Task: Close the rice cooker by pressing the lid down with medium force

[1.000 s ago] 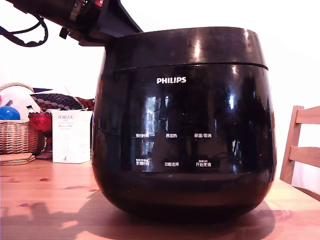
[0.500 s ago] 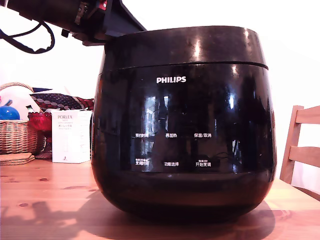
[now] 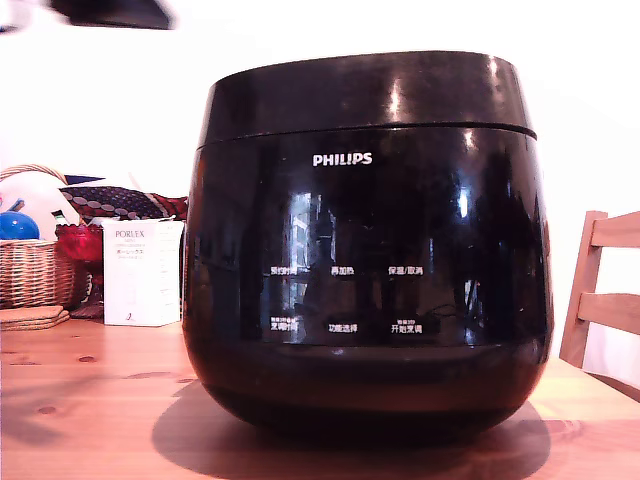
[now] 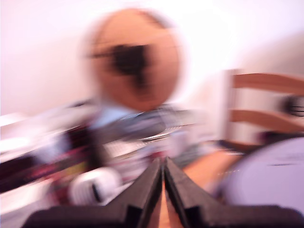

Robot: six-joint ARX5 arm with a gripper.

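The rice cooker (image 3: pixel 368 250) stands on the wooden table, filling the middle of the exterior view, glossy black with a white PHILIPS logo. Its lid (image 3: pixel 365 92) sits down flat on the body, with only a thin seam showing. A dark blur of the arm (image 3: pixel 112 12) shows at the exterior view's upper left, high and clear of the lid. In the motion-blurred wrist view my gripper (image 4: pixel 163 164) has its two black fingers meeting at the tips, with nothing between them. A pale rounded surface, probably the lid (image 4: pixel 268 178), lies off to one side of it.
At the exterior view's left stand a wicker basket (image 3: pixel 35 270), a white carton (image 3: pixel 143 272) and a red object (image 3: pixel 82 242). A wooden chair (image 3: pixel 600 295) is at the right. The wrist view shows a blurred round brown shape (image 4: pixel 135 59) and clutter.
The arm has lifted and swung away from the lid's left edge towards the exterior view's upper left, now only a blur. The lid and cooker have not moved.
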